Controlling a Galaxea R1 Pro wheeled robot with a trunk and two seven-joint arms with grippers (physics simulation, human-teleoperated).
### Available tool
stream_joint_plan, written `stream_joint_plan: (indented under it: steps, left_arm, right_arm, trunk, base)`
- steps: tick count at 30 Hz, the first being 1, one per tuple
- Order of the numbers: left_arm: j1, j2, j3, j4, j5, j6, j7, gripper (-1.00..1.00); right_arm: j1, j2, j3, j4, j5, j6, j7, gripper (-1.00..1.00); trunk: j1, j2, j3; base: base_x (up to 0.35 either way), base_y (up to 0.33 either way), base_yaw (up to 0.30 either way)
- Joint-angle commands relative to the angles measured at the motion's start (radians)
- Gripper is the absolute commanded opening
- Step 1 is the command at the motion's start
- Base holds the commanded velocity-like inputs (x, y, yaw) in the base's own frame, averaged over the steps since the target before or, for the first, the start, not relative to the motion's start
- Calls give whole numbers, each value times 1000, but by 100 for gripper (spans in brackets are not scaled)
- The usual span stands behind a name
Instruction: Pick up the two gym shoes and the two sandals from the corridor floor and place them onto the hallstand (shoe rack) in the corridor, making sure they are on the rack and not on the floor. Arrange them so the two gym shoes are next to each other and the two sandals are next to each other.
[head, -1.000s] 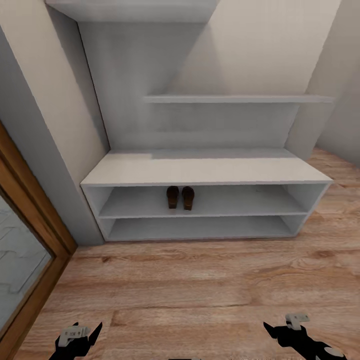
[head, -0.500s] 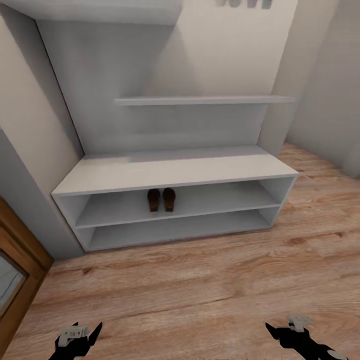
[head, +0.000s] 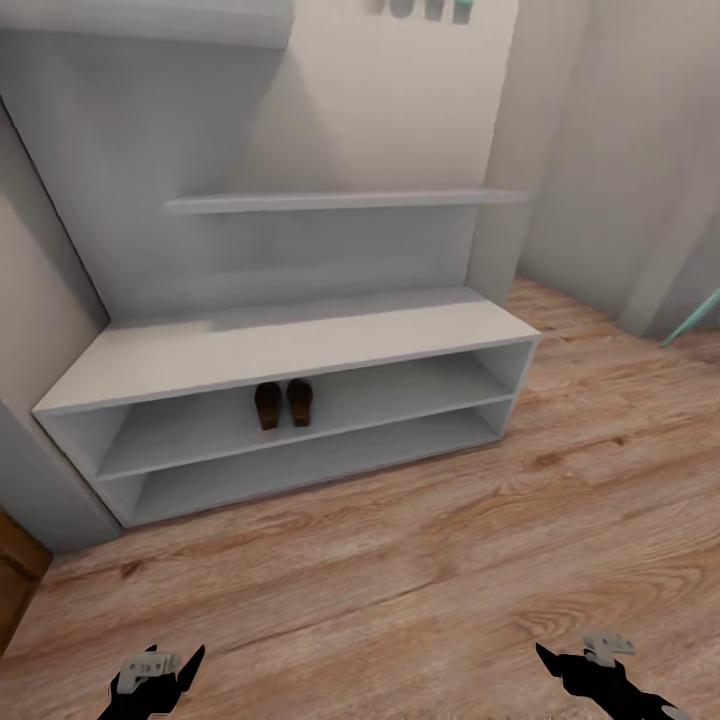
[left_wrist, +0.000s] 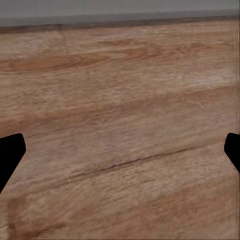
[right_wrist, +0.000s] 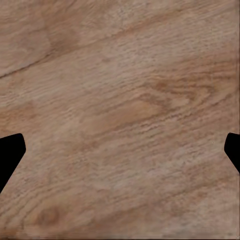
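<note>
Sandals side by side on hallstand upper shelf.

Both arms held low and forward, well apart. Left gripper at the near left of the head view, black with a pale grey bracket on top, empty. Right gripper at the near right, same black build and grey bracket, also empty. In each wrist view, dark fingertips spread wide, nothing between them.
</note>
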Motion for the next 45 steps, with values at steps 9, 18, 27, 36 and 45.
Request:
stream_joint_plan:
  steps: [9, 18, 27, 36, 45]
  left_arm:
    - [0, -2, 2, 1, 10, 2, -10, 100]
    - [0, -4, 2, 1, 10, 2, -10, 100]
    - [0, -4, 2, 2, 10, 2, -9, 100]
    - [0, -4, 2, 23, 8, 2, -10, 100]
    - [0, -5, 2, 28, 8, 2, -10, 100]
  right_arm:
    - [0, 1, -12, 1, 10, -4, 3, 100]
    - [1, 2, -12, 2, 10, -4, 3, 100]
    - [1, 2, -12, 2, 10, -4, 3, 100]
    - [1, 2, -12, 2, 10, -4, 3, 100]
    - [1, 3, -12, 2, 10, -4, 3, 100]
  trunk:
    - [0, 0, -1]
    - [0, 0, -1]
    - [0, 0, -1]
    - [0, 0, -1]
    - [0, 0, -1]
  base:
    - [0, 0, -267]
    - [0, 0, -267]
    - [0, 0, -267]
    - [0, 0, -267]
    - [0, 0, -267]
